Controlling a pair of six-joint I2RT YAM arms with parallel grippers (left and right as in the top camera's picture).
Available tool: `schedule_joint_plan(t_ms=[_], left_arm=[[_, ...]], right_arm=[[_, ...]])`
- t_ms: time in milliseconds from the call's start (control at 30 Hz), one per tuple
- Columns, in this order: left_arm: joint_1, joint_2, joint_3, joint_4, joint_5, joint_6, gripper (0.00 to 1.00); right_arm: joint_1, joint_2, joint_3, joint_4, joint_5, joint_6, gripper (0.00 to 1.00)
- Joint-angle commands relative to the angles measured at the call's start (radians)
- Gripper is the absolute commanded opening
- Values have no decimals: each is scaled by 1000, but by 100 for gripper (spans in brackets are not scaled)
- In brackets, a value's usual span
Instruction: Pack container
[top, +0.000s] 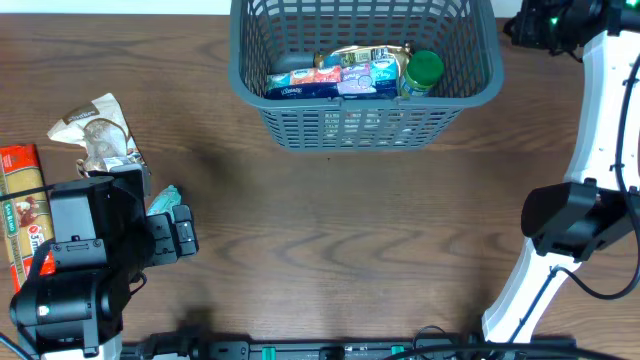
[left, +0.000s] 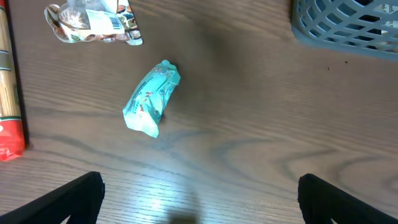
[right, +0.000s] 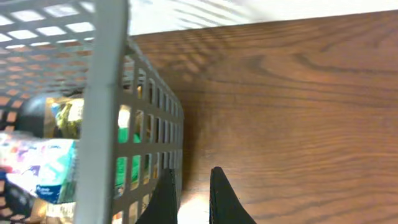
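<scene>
Left tool gapes wide near teal packet; right tool pinched closed beside container, contents half-hidden.

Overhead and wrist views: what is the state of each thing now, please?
Basket, upright, partly filled.
Teal packet, lying on the table, not packed.
Clear bag, lying on the table, not packed.
Red pasta pack, lying on the table, not packed.
Left gripper, open, empty, near the teal packet.
Right gripper, shut, empty, beside the basket.
</scene>
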Motion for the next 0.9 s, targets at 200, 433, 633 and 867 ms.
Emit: schedule_joint_plan(t_ms=[200,433,633,867], left_arm=[[5,-2,21,-3,6,14,98],[5,-2,21,-3,6,13,98],[5,-2,21,-4,6,13,98],[5,-2,21,-4,6,13,98]], right_arm=[[-2,21,-1,-26,-97,-80,1],[-1,21,-1,-42,-166,-137,1],[-1,21,-1,-47,-235,-177,1],[12,21,-1,-62,-261,-219,1]])
